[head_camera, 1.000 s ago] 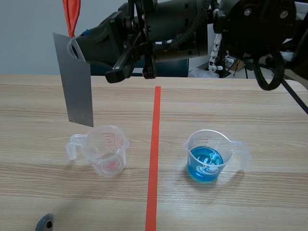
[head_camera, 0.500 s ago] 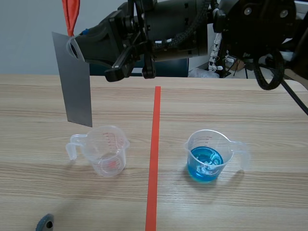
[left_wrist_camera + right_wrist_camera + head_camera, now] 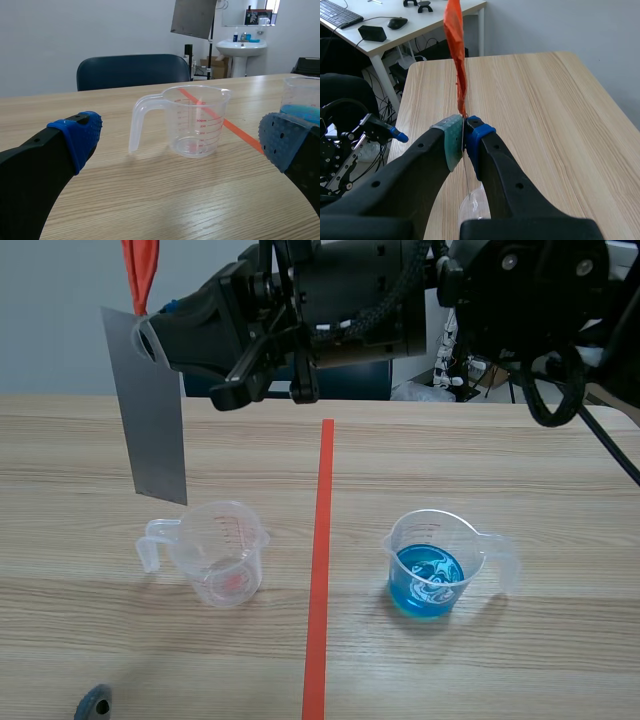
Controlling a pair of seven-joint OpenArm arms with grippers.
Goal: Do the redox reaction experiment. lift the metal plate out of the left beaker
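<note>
**Step in hand.** You are lifting the metal plate (image 3: 147, 405) out of the left beaker (image 3: 222, 552). Treat this step as all but complete. The plate hangs nearly upright and clear of the beaker. Its lower edge is above the rim, toward the handle side, and touches nothing on the worktop (image 3: 500, 450).

**Right jaws.** The right arm reaches across from the right. Its jaws are pressed together on the plate's upper corner. In the right wrist view the pads (image 3: 451, 142) pinch the thin edge, and an orange strip (image 3: 456, 55) rises from between them.

**Left jaws.** These are spread and hold nothing. They sit low over the worktop, with the left beaker just ahead of the gap between them. You cannot tell whether that beaker holds clear liquid or is empty.

**Other items.** The right beaker (image 3: 432, 562) holds blue liquid and stands across the tape line (image 3: 322, 540) from the left beaker.

**Next move.**
- Keep the pinch firm. The plate is thin and smooth and is held at one corner, so it is likely to swing or slip.
- Keep its lower edge above both rims during any travel.
- Hold the left arm still. A forward nudge would probably tip the light beaker.
</note>
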